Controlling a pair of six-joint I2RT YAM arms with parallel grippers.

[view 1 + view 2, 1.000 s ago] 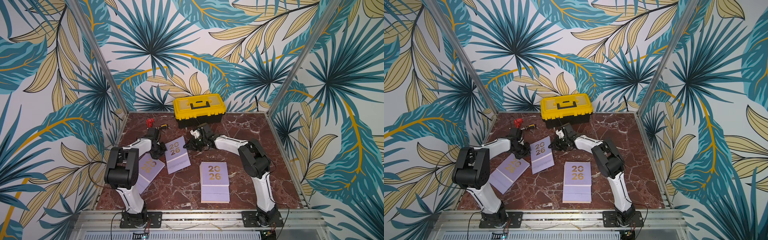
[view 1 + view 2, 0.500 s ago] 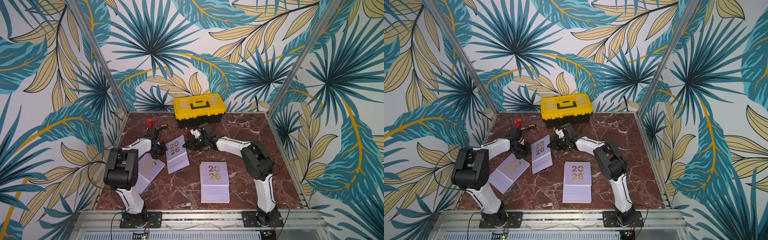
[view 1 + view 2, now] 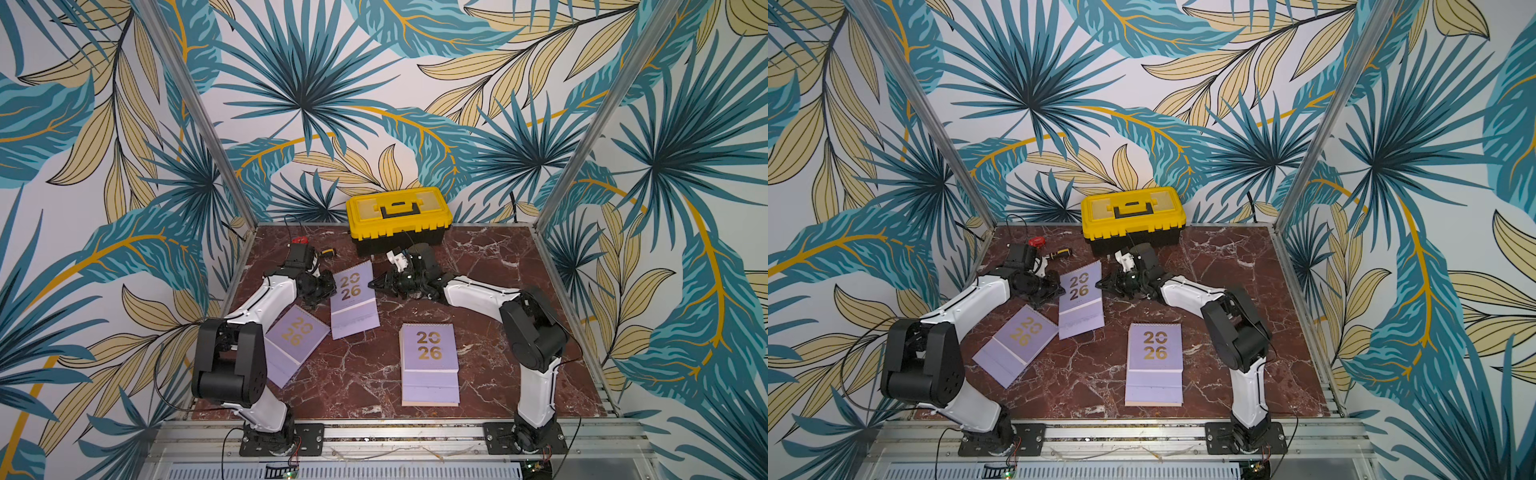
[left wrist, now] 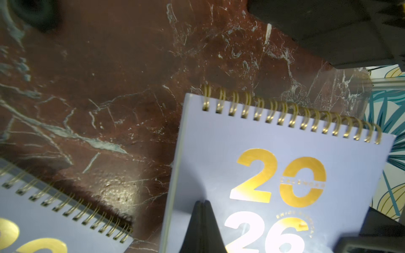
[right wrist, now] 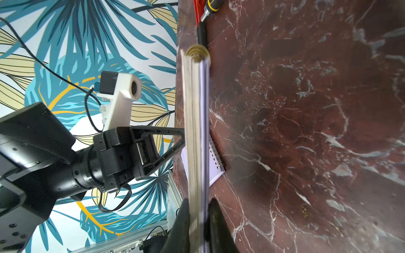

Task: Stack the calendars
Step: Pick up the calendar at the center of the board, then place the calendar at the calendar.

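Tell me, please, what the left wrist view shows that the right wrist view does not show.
Only the left wrist view shows the cover of the raised calendar, with its gold 2026 and spiral row. Only the right wrist view shows that calendar edge-on and a screwdriver. Both show the marble table, the left gripper, which is shut, and a second calendar lying flat.
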